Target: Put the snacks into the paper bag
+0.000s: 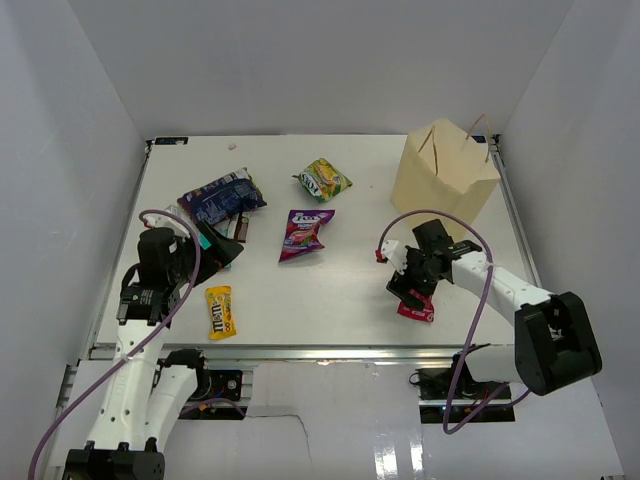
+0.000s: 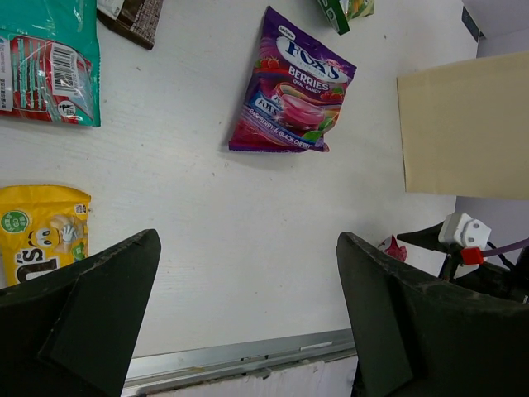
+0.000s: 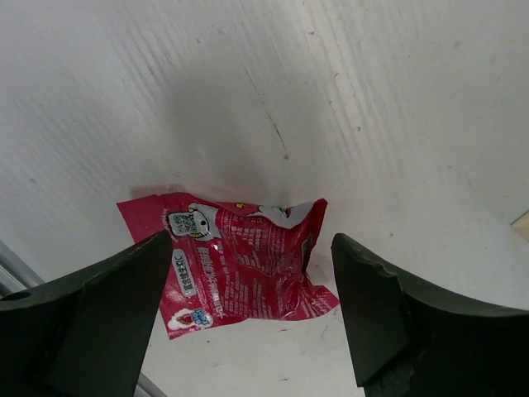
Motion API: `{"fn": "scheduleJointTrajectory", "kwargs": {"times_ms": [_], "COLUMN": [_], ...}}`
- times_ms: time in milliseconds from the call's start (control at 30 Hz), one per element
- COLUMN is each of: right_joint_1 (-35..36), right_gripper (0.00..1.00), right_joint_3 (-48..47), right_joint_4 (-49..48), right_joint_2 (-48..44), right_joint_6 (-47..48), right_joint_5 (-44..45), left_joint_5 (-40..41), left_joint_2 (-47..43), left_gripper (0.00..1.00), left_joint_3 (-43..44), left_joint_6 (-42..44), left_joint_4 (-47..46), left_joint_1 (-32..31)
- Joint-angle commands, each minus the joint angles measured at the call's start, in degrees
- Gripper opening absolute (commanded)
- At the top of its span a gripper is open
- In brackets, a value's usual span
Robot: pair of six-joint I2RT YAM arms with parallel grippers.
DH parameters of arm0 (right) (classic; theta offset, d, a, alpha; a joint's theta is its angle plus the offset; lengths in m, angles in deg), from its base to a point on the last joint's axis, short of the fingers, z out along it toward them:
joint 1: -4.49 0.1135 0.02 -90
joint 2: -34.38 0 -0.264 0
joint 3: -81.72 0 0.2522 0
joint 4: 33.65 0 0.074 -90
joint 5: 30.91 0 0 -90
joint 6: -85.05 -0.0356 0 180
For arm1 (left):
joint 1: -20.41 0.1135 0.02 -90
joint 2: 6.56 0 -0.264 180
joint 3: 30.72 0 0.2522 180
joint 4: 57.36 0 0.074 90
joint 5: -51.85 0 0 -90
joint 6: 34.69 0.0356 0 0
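Note:
The tan paper bag (image 1: 447, 170) stands upright at the back right. The red-pink packet (image 3: 240, 260) lies flat on the table near the front edge. My right gripper (image 1: 413, 287) is open just above it, jaws on either side, not touching. My left gripper (image 1: 185, 255) is open and empty at the left. The purple packet (image 1: 304, 232) lies mid-table, the green-yellow packet (image 1: 324, 180) behind it, the dark blue packet (image 1: 220, 198) at the back left, the teal packet (image 2: 48, 62) by the left gripper, and the yellow packet (image 1: 221, 311) at the front left.
A small dark brown wrapper (image 1: 241, 227) lies beside the dark blue packet. The table's metal front rail (image 1: 320, 350) runs just below the red-pink packet. White walls close in the table on three sides.

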Motion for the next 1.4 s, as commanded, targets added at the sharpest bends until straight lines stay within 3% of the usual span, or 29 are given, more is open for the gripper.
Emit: {"fn": "scheduleJointTrajectory", "kwargs": {"times_ms": [0,233,333,367,433,600,733,933,1133,1367], "right_joint_1": [0.17,0.17,0.17,0.17,0.08,-0.62,-0.97,-4.04,-17.22,-23.82], "right_gripper": [0.83,0.73,0.58,0.47,0.35,0.14,0.09,0.08,0.08,0.08], "right_joint_3": [1.61,4.07,5.13,5.22,4.78,1.19,-8.29,-32.45,-52.66,-57.89], "right_joint_4": [-3.76,-5.52,-5.35,-5.09,-3.08,2.29,7.22,6.79,-6.29,-10.09], "right_joint_2": [2.29,5.1,5.89,5.9,5.46,-2.6,-9.48,-9.67,-2.64,5.1], "right_joint_6": [4.01,5.96,6.14,6.31,7.01,9.12,10.27,1.68,-21.41,-28.57], "right_joint_5": [3.55,4.44,3.21,2.85,-0.03,-9.26,-21.55,-26.94,-20.02,-8.07], "left_joint_5": [0.53,0.53,0.09,0.0,0.0,-0.18,-0.53,-1.05,-1.67,-1.76], "left_joint_2": [-0.11,1.65,1.48,1.39,0.87,0.07,-0.37,-1.16,-2.21,-1.95], "left_gripper": [0.98,0.98,0.98,0.98,0.98,0.98,0.98,0.98,0.98,0.98], "left_joint_3": [-0.14,1.01,0.31,0.39,0.13,-1.1,-2.15,-2.59,-4.09,-4.44], "left_joint_6": [-0.19,0.86,0.6,0.69,0.77,0.07,-0.54,-0.54,-0.98,-1.07], "left_joint_4": [0.54,0.37,0.1,0.01,0.01,0.01,-0.16,-0.16,0.01,0.89], "left_joint_1": [0.2,0.2,0.2,0.28,0.2,0.2,0.2,0.2,0.2,0.2]}}
